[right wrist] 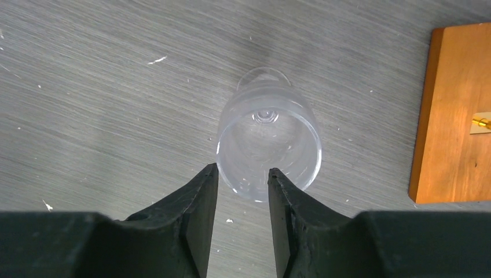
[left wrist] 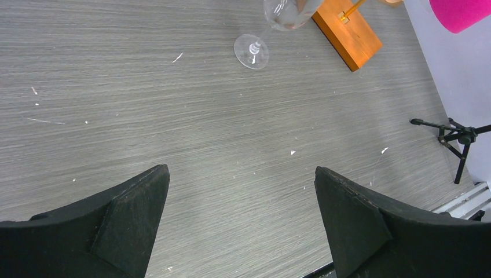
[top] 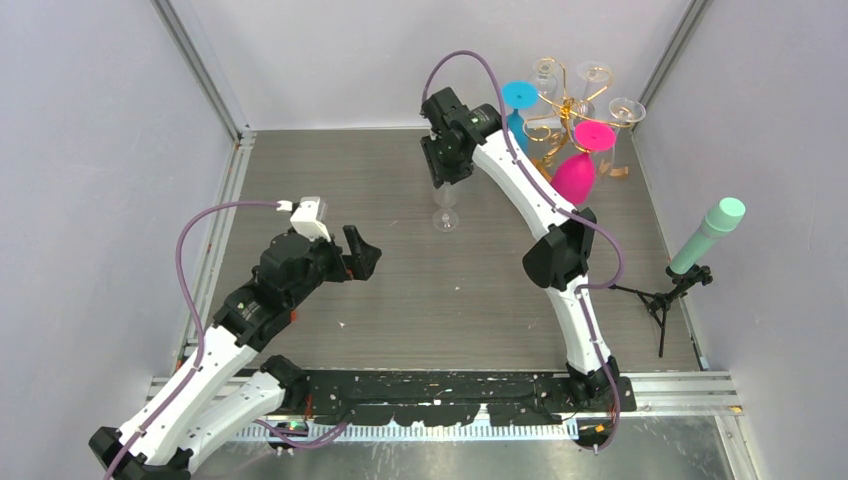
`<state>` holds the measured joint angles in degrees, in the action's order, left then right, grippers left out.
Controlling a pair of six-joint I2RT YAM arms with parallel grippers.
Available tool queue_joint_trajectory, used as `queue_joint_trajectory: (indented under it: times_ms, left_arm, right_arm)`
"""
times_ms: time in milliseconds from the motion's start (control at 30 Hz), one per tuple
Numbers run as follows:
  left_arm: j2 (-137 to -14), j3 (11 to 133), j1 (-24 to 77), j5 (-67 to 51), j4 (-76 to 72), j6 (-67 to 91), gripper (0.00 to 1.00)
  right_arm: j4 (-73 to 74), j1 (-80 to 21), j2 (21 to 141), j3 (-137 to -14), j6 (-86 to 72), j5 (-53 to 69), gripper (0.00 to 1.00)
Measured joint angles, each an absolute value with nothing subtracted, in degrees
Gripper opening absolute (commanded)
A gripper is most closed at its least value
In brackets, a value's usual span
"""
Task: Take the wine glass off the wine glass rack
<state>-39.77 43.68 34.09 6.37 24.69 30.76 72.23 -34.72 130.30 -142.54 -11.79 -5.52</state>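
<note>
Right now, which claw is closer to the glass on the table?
Right. The right claw is at the rim of the glass; the left claw sits far to its left.

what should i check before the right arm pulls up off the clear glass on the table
1. wine glass upright on the table, off the wine glass rack: ok
2. right gripper jaws parted above the rim: ok
3. Fingers free of the rim: cannot tell, they overlap it in the right wrist view
4. Glass apart from the rack's wooden base: ok, bare table shows between them
5. left gripper open and well away from the glass: ok
</note>
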Motion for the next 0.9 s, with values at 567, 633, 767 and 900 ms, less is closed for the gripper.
queue_joint_trajectory:
  times_ms: [567, 633, 767, 900]
  left_arm:
    - [-44.03, 47.13, 34.09, 7.25, 25.3, 29.43, 1.0]
    - [-44.73, 48.05, 34.06, 6.76, 25.3, 29.43, 1.0]
    - [-45.36, 49.65, 34.06, 5.43, 25.02, 29.45, 1.0]
    - [-47.37, 52.12, 34.06, 2.96, 23.9, 29.61, 1.0]
  right_arm:
    - [69.43, -34.7, 122.93, -143.33, -11.94, -6.33, 0.59]
    - [68.75, -34.7, 118.63, -141.23, -12.47, -7.14, 0.6]
    - [66.72, -34.63, 108.14, -136.81, -13.8, -9.47, 0.61]
    - [64.97, -33.93, 99.42, -134.67, -16.51, -12.95, 0.62]
